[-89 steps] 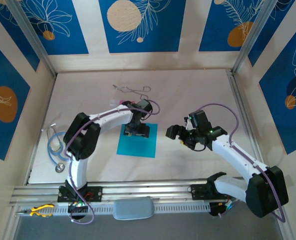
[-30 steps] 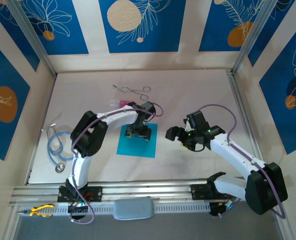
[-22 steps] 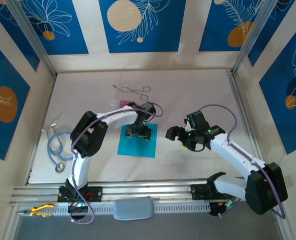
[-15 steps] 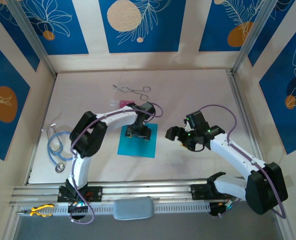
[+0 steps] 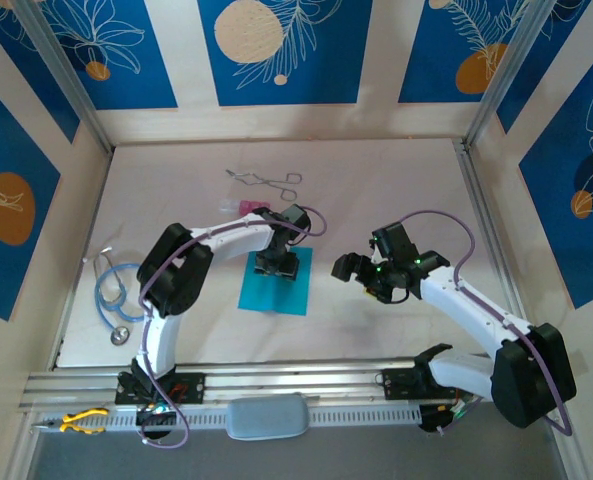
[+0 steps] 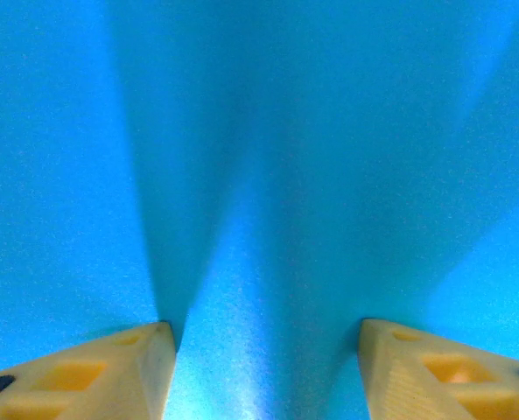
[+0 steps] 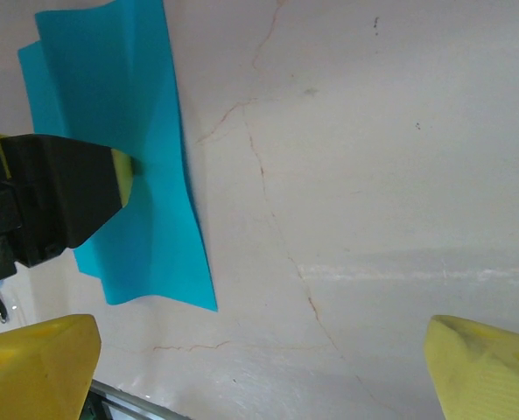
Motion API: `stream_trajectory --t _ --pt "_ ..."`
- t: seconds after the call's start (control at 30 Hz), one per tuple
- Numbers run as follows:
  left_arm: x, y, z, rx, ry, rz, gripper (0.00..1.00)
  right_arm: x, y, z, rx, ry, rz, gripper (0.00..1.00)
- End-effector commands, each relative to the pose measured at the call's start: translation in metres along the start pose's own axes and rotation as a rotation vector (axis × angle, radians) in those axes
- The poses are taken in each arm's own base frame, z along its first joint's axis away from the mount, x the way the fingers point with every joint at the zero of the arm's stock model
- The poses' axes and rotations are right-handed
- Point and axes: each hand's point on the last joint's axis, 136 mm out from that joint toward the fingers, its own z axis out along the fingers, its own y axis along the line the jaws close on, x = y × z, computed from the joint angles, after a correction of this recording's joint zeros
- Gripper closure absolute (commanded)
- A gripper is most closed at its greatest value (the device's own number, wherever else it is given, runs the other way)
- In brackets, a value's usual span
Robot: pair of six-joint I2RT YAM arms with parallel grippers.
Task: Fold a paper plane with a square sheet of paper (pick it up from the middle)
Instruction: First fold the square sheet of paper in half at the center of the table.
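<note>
**Q:** What lies furthest to your left?

**Me:** A blue stethoscope [image 5: 110, 294] is coiled near the left edge of the tabletop [image 5: 396, 190]. Yellow-handled pliers [image 5: 77, 422] sit on the rail in front of my bases.

**Q:** And moving inward?

**Me:** Metal forceps [image 5: 267, 181] lie toward the far side. A small pink block [image 5: 244, 205] is nearer me, just beside my left forearm.

**Q:** Where is the square sheet of paper?

**Me:** The square sheet of paper [image 5: 274, 296] is around the middle of the tabletop, a little left of centre, under my left claw [image 5: 277, 268]. That claw points down onto the sheet's middle. From the left wrist I see both yellow fingertips [image 6: 97, 372] pressed on the cyan surface.

**Q:** Is the left claw clamped on it?

**Me:** No. The fingers stand apart, and the paper humps up in a soft ridge in the gap between them. From my right wrist the sheet looks buckled rather than flat, with one dark finger and its yellow tip planted on it.

**Q:** And your right side?

**Me:** My right claw [image 5: 354, 278] hangs above bare tabletop, near the sheet's right edge but apart from it. Its fingers are spread wide with nothing between them. The sheet's right edge sits at the left of that wrist view.
</note>
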Motion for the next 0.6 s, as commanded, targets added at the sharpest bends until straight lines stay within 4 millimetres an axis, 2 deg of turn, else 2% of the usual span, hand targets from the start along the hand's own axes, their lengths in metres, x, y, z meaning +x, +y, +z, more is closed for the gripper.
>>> stream_trajectory --t 0.0,0.2,0.57 --pt "0.013 -0.009 0.014 0.035 0.037 0.028 0.45 -0.002 -0.001 -0.004 0.034 -0.004 0.017 0.03" --pt "0.007 -0.012 0.006 0.057 0.001 0.023 0.56 -0.005 -0.004 -0.004 0.050 -0.022 0.027 0.02" --pt "-0.002 -0.018 -0.014 0.101 -0.076 0.014 0.60 -0.012 -0.006 -0.009 0.052 -0.062 0.035 0.00"
